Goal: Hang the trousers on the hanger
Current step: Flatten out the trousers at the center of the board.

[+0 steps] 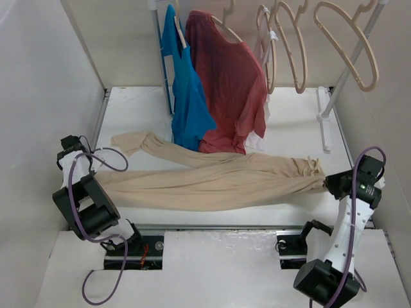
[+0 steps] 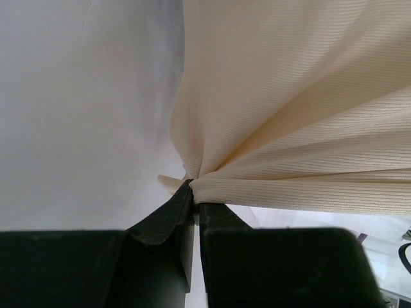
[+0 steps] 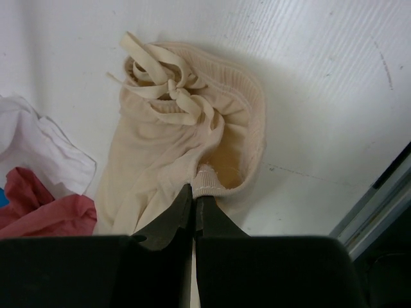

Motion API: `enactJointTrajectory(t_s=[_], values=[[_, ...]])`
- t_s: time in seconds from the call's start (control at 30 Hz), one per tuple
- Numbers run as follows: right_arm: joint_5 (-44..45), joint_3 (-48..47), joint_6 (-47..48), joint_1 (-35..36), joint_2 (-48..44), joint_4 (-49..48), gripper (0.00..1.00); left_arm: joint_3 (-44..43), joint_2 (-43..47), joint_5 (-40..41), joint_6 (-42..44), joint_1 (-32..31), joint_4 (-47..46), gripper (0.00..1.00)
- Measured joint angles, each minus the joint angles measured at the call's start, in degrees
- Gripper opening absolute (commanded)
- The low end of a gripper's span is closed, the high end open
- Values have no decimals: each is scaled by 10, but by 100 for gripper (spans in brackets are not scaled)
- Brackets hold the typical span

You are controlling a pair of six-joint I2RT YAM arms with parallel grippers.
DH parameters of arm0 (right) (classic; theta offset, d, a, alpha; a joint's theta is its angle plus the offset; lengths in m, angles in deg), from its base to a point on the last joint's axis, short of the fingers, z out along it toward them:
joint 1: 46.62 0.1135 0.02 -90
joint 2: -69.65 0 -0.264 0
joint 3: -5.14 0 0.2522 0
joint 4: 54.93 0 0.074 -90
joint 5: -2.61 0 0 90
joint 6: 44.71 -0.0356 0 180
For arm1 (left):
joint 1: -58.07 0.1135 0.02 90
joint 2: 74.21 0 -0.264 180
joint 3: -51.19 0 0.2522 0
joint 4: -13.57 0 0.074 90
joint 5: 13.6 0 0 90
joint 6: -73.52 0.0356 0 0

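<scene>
The left arm [image 1: 82, 206] doubles back low on its own side, the left pincer [image 2: 194, 192] clamped tight on a bunched fold of the trousers [image 1: 212, 181], while the right arm [image 1: 345, 226] angles forward, the right pincer [image 3: 194, 191] nipping their waistband.

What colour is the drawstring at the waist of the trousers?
The drawstring is pale cream; the right wrist view shows it best.

A white bench [image 1: 289, 128] sits enclosed by plain pale walls [image 1: 45, 77] on the left, back and right. A white metal rack [image 1: 347, 74] stands at its back, and soft, even light fills the space.
</scene>
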Motion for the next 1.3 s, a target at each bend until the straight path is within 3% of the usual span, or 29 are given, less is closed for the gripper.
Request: enactJointTrajectory(t_s=[0.17, 0.3, 0.33, 0.43, 0.47, 0.5, 0.57, 0.67, 0.83, 1.0, 1.13, 1.3], values=[[43, -5, -9, 0, -14, 21, 1, 0, 0, 8, 10, 7, 6, 0], [67, -7, -22, 0, -19, 36, 7, 11, 3, 16, 17, 7, 14, 17], [73, -9, -26, 0, -20, 40, 10, 22, 6, 19, 18, 7, 15, 30], [98, -22, -41, 0, -20, 54, 61, 57, 17, 37, 29, 9, 33, 49], [106, -27, -49, 0, -20, 56, 87, 68, 19, 43, 31, 11, 44, 52], [115, -35, -53, 0, -19, 61, 93, 76, 20, 50, 33, 13, 56, 57], [134, -54, -59, 0, -17, 69, 99, 84, 20, 60, 38, 17, 80, 57], [170, -93, -66, 0, -8, 85, 97, 77, 20, 66, 43, 23, 101, 57], [165, -144, -6, 5, 9, 46, 63, -17, 3, 31, 24, 19, 95, 57], [87, -97, 49, 57, 51, -40, 62, -99, -69, -34, -52, -26, 28, 55], [47, -20, 49, 101, 99, -75, 61, -36, -95, -54, -97, -79, -49, 55], [50, 5, 25, 189, 170, -105, 67, 7, -134, -49, -132, -102, -87, 52]])
